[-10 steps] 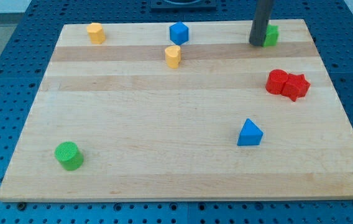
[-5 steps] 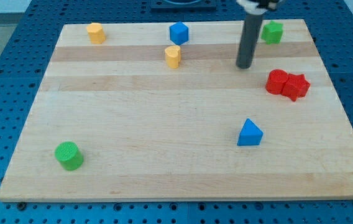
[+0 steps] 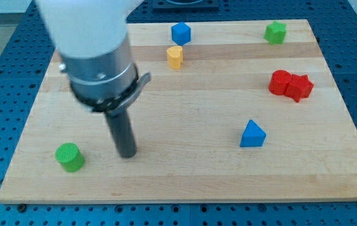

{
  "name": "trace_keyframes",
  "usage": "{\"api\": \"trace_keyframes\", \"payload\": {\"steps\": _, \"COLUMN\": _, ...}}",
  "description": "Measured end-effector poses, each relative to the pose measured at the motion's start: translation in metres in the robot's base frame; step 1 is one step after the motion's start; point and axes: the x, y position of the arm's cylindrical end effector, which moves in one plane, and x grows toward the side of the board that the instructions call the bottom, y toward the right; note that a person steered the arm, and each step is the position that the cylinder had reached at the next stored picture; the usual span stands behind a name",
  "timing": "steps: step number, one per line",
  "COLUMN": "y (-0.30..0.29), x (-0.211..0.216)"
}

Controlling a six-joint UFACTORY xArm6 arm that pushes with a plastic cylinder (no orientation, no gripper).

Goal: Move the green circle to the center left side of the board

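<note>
The green circle (image 3: 70, 157) is a short green cylinder standing near the wooden board's (image 3: 191, 176) bottom left corner. My tip (image 3: 127, 154) rests on the board just to the circle's right, a small gap apart from it. The rod rises from the tip to the large grey and white arm body, which fills the view's upper left.
A blue cube (image 3: 180, 32) and a yellow heart (image 3: 175, 56) stand at top centre. A green block (image 3: 275, 32) sits at the top right. Two red blocks (image 3: 290, 85) touch at the right edge. A blue triangle (image 3: 252, 134) lies right of centre. The arm hides the top left corner.
My tip has swept from the top right of the board down to the bottom left, beside the green circle. The arm body now covers the yellow block at top left. No block has moved.
</note>
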Motion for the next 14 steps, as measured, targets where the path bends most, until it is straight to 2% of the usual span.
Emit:
{"api": "trace_keyframes", "payload": {"steps": 1, "y": -0.03, "x": 0.039}}
{"api": "trace_keyframes", "payload": {"steps": 2, "y": -0.059, "x": 0.059}}
{"api": "trace_keyframes", "payload": {"steps": 6, "y": -0.094, "x": 0.004}}
{"api": "trace_keyframes", "payload": {"steps": 9, "y": -0.1, "x": -0.04}}
{"api": "trace_keyframes", "payload": {"steps": 12, "y": -0.088, "x": -0.066}}
{"api": "trace_keyframes", "payload": {"steps": 14, "y": -0.051, "x": -0.069}}
